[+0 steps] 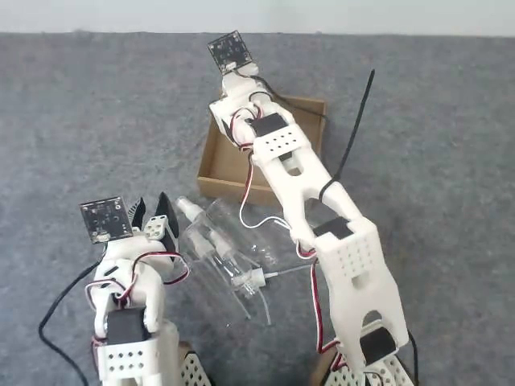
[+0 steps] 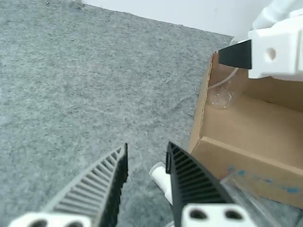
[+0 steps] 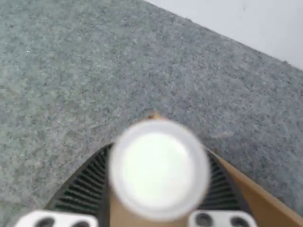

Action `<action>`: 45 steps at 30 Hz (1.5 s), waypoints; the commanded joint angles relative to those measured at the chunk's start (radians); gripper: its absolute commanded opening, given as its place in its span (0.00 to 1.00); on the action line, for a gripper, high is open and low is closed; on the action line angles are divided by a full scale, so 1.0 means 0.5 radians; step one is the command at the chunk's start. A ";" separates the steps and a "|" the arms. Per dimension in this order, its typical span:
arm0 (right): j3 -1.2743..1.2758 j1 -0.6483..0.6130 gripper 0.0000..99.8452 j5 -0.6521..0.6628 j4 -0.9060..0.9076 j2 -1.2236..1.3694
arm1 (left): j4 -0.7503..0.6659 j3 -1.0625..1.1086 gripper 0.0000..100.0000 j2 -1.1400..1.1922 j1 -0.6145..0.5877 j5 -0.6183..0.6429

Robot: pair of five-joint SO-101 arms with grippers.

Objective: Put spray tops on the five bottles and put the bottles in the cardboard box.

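It looks like a makeshift robotics workspace: grey carpet-like covering (image 1: 96, 121) runs to a plain white wall (image 1: 362, 16) at the far side, with loose-wired plastic arms (image 1: 306, 185) on it.

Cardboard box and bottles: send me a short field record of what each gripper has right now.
box: cardboard box on the carpet
right gripper: opening, letting go of a clear bottle over the box
left gripper: open, a white spray top close to its tips
loose: pile of bottles lying on the carpet between the arms, outside the box; count unclear
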 commanded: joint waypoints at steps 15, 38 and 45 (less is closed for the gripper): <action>-0.212 -0.069 0.29 -0.012 -0.026 -0.118 | 0.003 -0.026 0.13 -0.034 -0.006 -0.015; -0.212 -0.084 0.29 -0.015 0.695 -0.606 | 0.000 -0.026 0.13 -0.034 -0.006 -0.015; -0.212 -0.097 0.29 -0.012 0.987 -0.741 | -0.003 -0.026 0.13 -0.034 -0.006 -0.015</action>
